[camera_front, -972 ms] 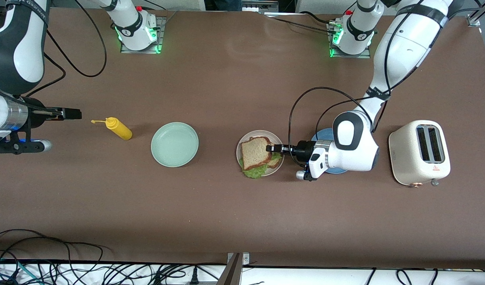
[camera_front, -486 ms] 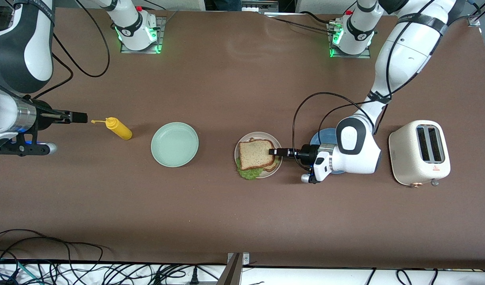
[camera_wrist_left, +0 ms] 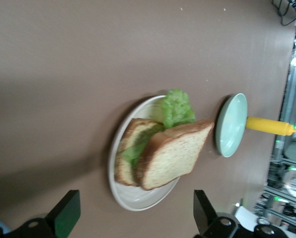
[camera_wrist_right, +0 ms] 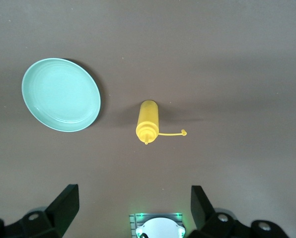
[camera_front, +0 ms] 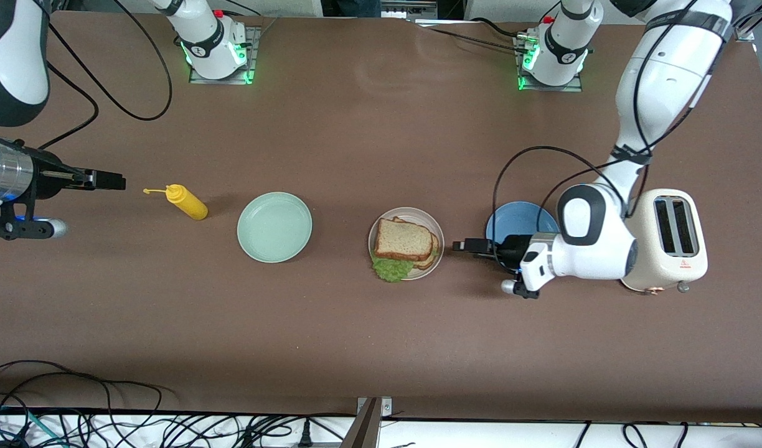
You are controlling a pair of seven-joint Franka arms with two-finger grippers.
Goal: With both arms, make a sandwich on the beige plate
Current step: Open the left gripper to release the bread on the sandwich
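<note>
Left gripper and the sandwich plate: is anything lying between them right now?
Nothing: the front view shows bare brown table between the open left gripper and the beige plate; the left wrist view agrees.

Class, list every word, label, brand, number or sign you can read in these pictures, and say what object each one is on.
No text can be read in full.
Toaster: a small red triangle sign with a tiny line of print under it, too small to read.
Mustard bottle, beige plate, mint-green plate, blue plate: no markings visible.
Left end effector and right end effector: no legible label.
</note>
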